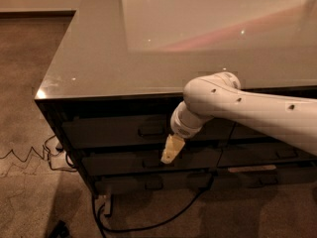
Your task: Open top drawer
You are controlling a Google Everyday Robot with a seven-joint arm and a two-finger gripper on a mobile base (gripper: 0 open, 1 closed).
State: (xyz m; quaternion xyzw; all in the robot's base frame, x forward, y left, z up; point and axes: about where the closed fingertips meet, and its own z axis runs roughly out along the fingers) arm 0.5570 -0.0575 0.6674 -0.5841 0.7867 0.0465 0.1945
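A thin wire (22,154) zigzags across the brown carpet (29,73) at far left and runs to the foot of a low dark cabinet (54,114), whose glossy grey top (94,53) mirrors a pale patch of light. Under the left corner a thicker black cable (148,225) loops over the floor. The top drawer (106,132) sits directly beneath the cabinet's top edge, its dark front in line with the fronts around it, and its small rectangular loop handle (151,131) is free, with nothing touching it. Just right of that handle and a little lower, the tan gripper (169,151) points downward, its tip in front of the second drawer (116,162), beside that drawer's own handle. Whether the gripper is open or closed cannot be told from this angle, and nothing can be seen in its hold. From the gripper, the robot's white arm (252,108) bends at a rounded joint in front of the cabinet's edge and stretches away to the right border, covering part of the drawer fronts (277,152) on that side.
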